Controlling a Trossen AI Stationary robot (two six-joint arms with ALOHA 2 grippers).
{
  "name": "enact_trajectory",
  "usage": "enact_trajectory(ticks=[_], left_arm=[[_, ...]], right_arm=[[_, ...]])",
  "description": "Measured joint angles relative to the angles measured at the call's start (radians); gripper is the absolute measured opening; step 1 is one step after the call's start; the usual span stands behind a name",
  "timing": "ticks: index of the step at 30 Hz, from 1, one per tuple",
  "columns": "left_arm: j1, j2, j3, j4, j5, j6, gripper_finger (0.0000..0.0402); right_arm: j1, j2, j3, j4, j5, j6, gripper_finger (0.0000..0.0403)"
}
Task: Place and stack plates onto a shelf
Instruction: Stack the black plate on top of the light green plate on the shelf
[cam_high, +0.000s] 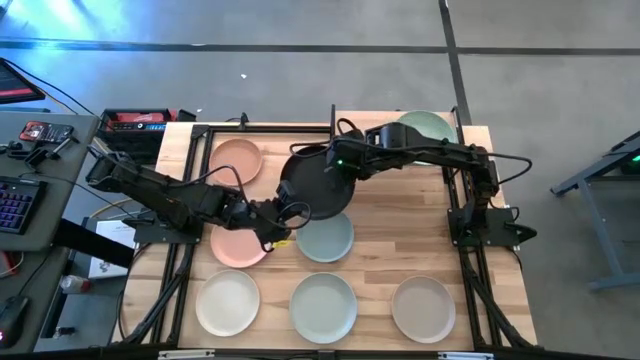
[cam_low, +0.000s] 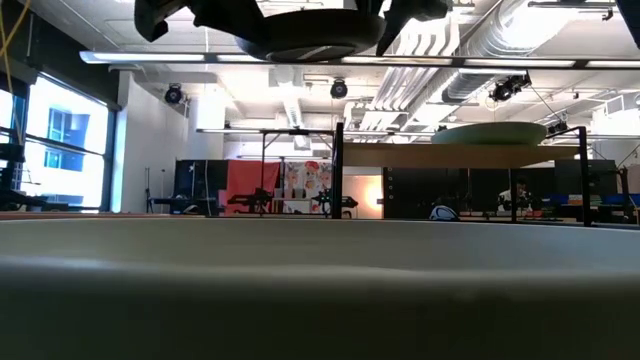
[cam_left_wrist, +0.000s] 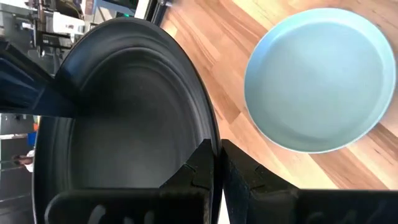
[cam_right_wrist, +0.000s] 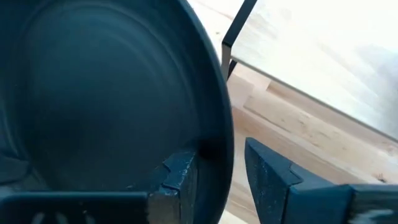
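A black plate (cam_high: 315, 190) hangs in the air over the middle of the table, roughly level in the low view (cam_low: 300, 35). My left gripper (cam_left_wrist: 217, 149) is shut on its near-left rim (cam_high: 283, 213). My right gripper (cam_right_wrist: 221, 154) is open at the far-right rim (cam_high: 338, 165), one finger over the plate's inner face and one outside the rim. A sage green plate (cam_high: 427, 130) rests flat on the shelf (cam_high: 395, 150) at the far right. Two pink plates (cam_high: 237, 160) (cam_high: 238, 245) and a pale blue-green plate (cam_high: 325, 238) lie flat on the table. My left gripper pinches the black plate's rim (cam_left_wrist: 208, 134) between its two fingers, one on the inner face and one on the underside, coming from the table's near left. The plate is lifted clear of the table. My right gripper: the outer finger (cam_right_wrist: 267, 174) stands apart from the rim (cam_right_wrist: 224, 124); whether the inner finger touches the plate I cannot tell.
Along the near edge lie a cream plate (cam_high: 228, 302), a pale green plate (cam_high: 323, 305) and a beige plate (cam_high: 423, 308). The shelf's left half (cam_right_wrist: 323, 56) is bare wood. Black frame rails (cam_high: 185, 250) run down both table sides. A pale plate rim (cam_low: 320, 290) fills the low view's foreground.
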Motion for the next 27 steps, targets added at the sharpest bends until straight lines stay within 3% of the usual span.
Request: enact_trajectory(ticks=[8,27], left_arm=[[0.007,0.000,0.000,-0.008,0.001,0.002,0.0009],[0.006,0.000,0.000,-0.005,0.004,-0.023,0.0019]], right_arm=[[-0.001,-0.001,0.000,0.004,-0.033,0.019,0.0010],[-0.001,-0.002,0.000,0.001,-0.066,0.083,0.0001]])
